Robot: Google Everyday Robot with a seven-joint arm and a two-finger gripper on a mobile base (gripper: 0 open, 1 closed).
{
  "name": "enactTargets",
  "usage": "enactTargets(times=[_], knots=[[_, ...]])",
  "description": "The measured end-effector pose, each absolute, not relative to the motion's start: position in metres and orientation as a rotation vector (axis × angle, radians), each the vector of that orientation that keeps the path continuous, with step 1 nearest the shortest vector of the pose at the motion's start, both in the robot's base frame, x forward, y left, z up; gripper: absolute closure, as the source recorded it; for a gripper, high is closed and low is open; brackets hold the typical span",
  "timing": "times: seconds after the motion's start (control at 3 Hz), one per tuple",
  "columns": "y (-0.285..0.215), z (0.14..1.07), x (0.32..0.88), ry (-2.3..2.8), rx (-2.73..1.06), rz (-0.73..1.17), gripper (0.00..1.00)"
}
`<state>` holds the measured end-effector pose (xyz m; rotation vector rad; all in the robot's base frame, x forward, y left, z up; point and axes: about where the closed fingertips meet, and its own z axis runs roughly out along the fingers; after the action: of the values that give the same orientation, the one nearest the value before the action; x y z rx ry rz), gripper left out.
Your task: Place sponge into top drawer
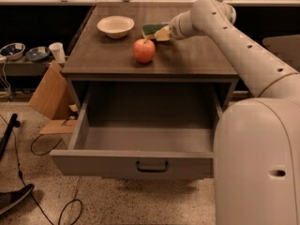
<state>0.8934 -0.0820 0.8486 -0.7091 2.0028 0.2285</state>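
Note:
The sponge point(151, 29), green on top with a yellow edge, lies on the cabinet top behind the red apple point(144, 50). My gripper point(163, 33) reaches in from the right and sits at the sponge's right end, low over the tabletop. Its tip hides part of the sponge. The top drawer point(140, 162) is pulled fully out below the tabletop, grey, with a dark handle at the centre of its front panel. Nothing shows inside it.
A white bowl point(115, 26) stands left of the sponge on the cabinet top point(197, 60). My arm and large base fill the right side. A cardboard box point(50, 90), cables and a low shelf holding bowls and a cup are at the left.

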Motion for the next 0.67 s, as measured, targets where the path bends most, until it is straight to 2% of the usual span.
enactTargets(times=[0.67], knots=[[-0.116,0.897,0.884,1.949,-0.640,0.200,1.00]])
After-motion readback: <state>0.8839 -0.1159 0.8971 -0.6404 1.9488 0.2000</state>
